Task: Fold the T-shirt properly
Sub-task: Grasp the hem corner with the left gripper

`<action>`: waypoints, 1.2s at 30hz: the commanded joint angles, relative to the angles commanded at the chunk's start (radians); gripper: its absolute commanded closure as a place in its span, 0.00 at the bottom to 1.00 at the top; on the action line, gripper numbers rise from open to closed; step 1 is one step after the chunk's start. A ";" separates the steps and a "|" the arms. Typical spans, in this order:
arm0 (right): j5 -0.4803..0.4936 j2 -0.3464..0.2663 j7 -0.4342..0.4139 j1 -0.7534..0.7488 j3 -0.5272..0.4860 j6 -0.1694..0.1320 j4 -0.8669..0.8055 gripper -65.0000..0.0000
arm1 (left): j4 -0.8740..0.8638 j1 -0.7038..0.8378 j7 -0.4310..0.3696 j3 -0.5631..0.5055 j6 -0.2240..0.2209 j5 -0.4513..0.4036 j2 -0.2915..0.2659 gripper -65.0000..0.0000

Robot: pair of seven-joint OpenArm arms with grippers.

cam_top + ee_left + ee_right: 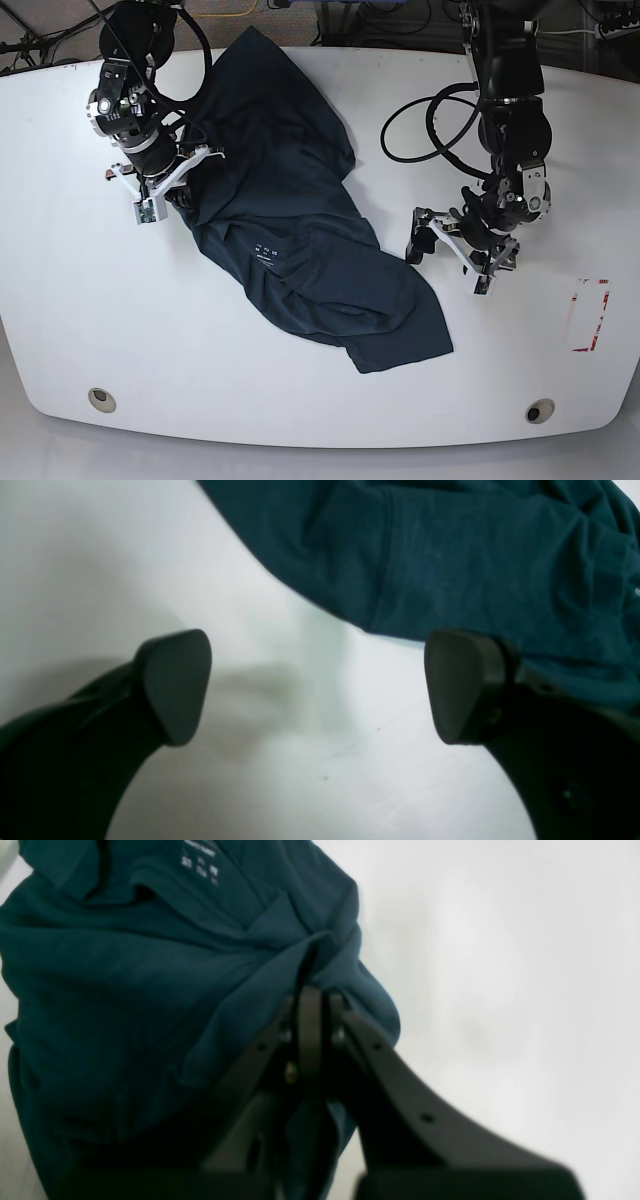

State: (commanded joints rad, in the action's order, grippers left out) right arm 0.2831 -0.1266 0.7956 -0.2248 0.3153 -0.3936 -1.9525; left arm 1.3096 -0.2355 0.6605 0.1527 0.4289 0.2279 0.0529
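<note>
Dark T-shirt (300, 230) spread crumpled across the middle of the white counter (520, 370), right hand (312, 990) pinched tight on a fold at the shirt's edge, left hand (317, 685) spread wide, empty, just beside the cloth

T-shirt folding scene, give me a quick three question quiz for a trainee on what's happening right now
1. True or false: the T-shirt lies neatly folded on the table.
2. Which gripper is shut on cloth? A) left B) right C) both
3. Fill in: the left gripper is ____, with bare table between its fingers.

Key
1. False: it lies crumpled and spread.
2. B: the right gripper pinches a fold of the shirt.
3. Open.
</note>
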 joint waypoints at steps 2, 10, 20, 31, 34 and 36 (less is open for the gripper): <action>0.000 0.000 0.000 0.000 0.000 0.000 0.000 0.98 | -0.035 -0.015 0.000 0.000 0.000 0.000 -0.014 0.00; 0.000 0.000 0.000 0.002 0.000 -0.002 0.000 0.98 | -0.130 -0.071 -0.008 0.000 0.000 0.000 -0.031 0.00; 0.000 0.000 0.000 0.011 0.000 -0.003 0.000 0.98 | -0.250 -0.124 -0.009 0.000 0.000 0.000 -0.052 0.00; 0.000 0.000 0.000 0.011 0.000 -0.005 0.002 0.98 | -0.282 -0.144 -0.003 0.000 0.048 0.002 -0.084 0.00; 0.000 0.000 0.000 0.011 0.000 -0.005 0.002 0.98 | -0.282 -0.144 -0.002 0.000 0.060 0.000 -0.107 0.00; 0.000 0.000 -0.002 0.011 0.000 -0.005 0.002 0.98 | -0.282 -0.144 -0.002 0.000 0.060 -0.003 -0.112 0.00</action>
State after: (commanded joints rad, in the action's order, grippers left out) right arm 0.2831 -0.1266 0.7940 -0.2140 0.3153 -0.3982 -1.9509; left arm 1.0273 -0.3798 0.6590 0.1527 0.4887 0.2248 -0.0591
